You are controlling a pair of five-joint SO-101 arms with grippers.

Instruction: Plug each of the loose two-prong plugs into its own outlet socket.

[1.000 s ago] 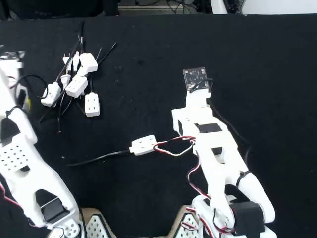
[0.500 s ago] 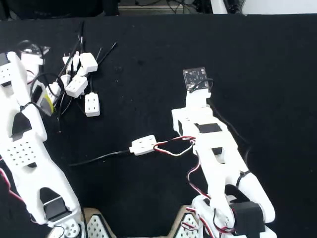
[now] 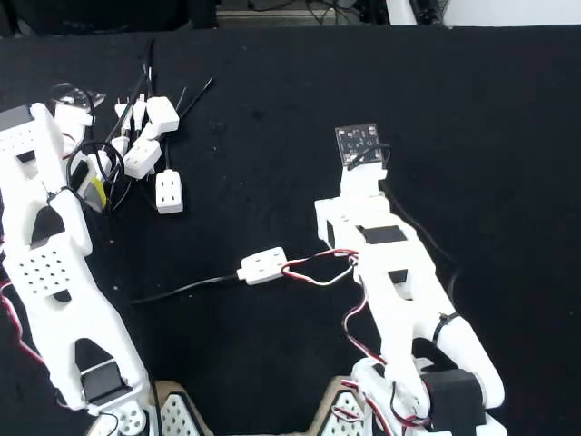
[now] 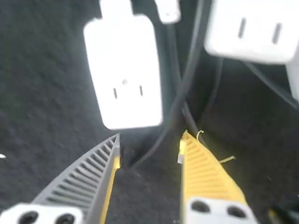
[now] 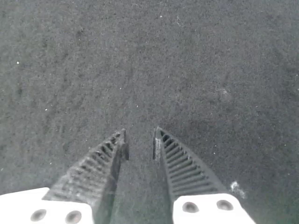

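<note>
L gripper [image 4: 150, 140] part open, empty, I see it astride a black cord [image 4: 187, 84] just short of a white outlet socket [image 4: 124, 84], upper left in high view; R gripper [image 5: 140, 135] barely open, empty, over black mat [image 5: 140, 56].

**plugfan:** what colours do we have? I see a matte black cloth surface [image 3: 272, 82] flecked with pale lint, white plastic socket blocks [image 3: 169, 191] and glossy black cords [image 4: 190, 70].

**servo_dave:** yep. The left hand [image 4: 148, 144] is mismatched, one grey ribbed finger [image 4: 93, 172] and one yellow ribbed finger [image 4: 203, 172]. The right hand [image 5: 139, 142] is dark grey on both sides, on white mounts. There are also red, white and black twisted wires [image 3: 313, 270].
</note>
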